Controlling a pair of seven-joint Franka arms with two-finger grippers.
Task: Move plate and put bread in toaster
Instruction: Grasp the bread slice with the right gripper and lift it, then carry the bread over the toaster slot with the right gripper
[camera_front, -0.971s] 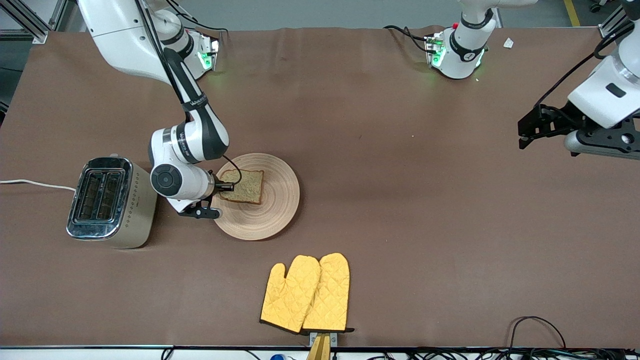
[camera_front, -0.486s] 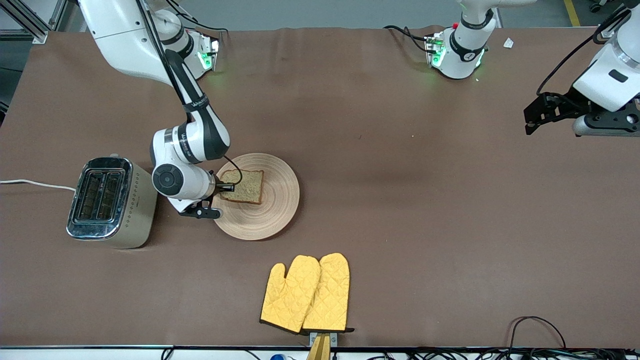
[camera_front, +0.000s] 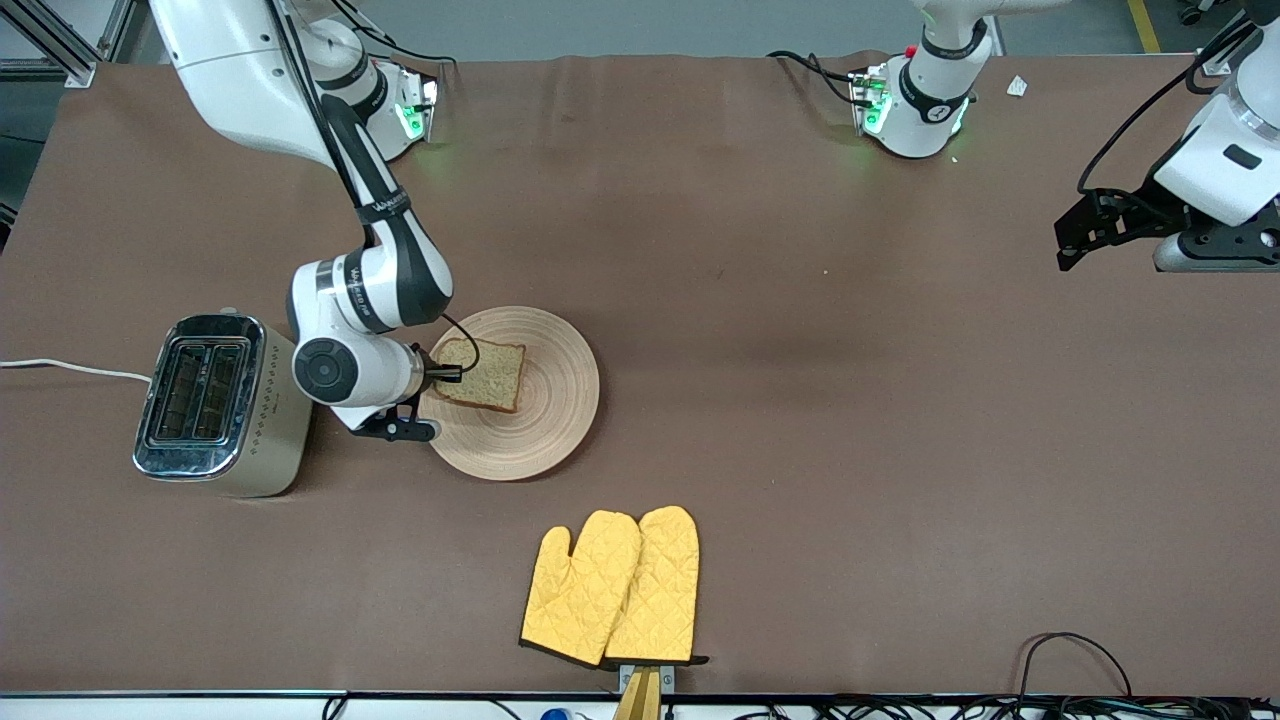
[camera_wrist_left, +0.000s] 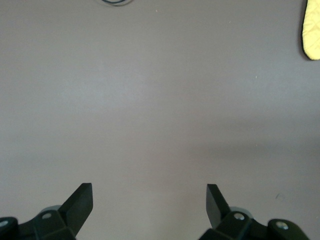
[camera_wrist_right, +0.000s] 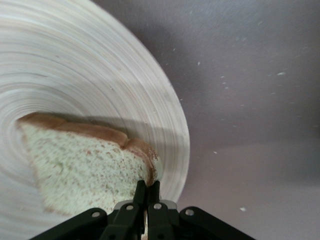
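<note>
The round tan wooden plate (camera_front: 540, 420) lies mid-table, beside the toaster (camera_front: 215, 405). The speckled bread (camera_front: 486, 375) is over the plate. My right gripper (camera_front: 440, 375) is shut on the bread's edge nearest the toaster. In the right wrist view the fingers (camera_wrist_right: 148, 192) pinch the crust of the bread (camera_wrist_right: 80, 167), which is tilted up over the plate (camera_wrist_right: 100, 85). The cream toaster with a chrome top stands toward the right arm's end, both slots empty. My left gripper (camera_front: 1075, 235) is open and empty, held over bare table at the left arm's end (camera_wrist_left: 149, 197).
A pair of yellow oven mitts (camera_front: 612, 585) lies nearer the front camera than the plate; one mitt's tip shows in the left wrist view (camera_wrist_left: 311, 30). The toaster's white cord (camera_front: 70, 368) runs off the table's edge. Cables (camera_front: 1075, 650) lie at the front edge.
My right gripper has risen slightly, lifting the bread's edge with it. My left arm has drifted a little farther toward its end of the table.
</note>
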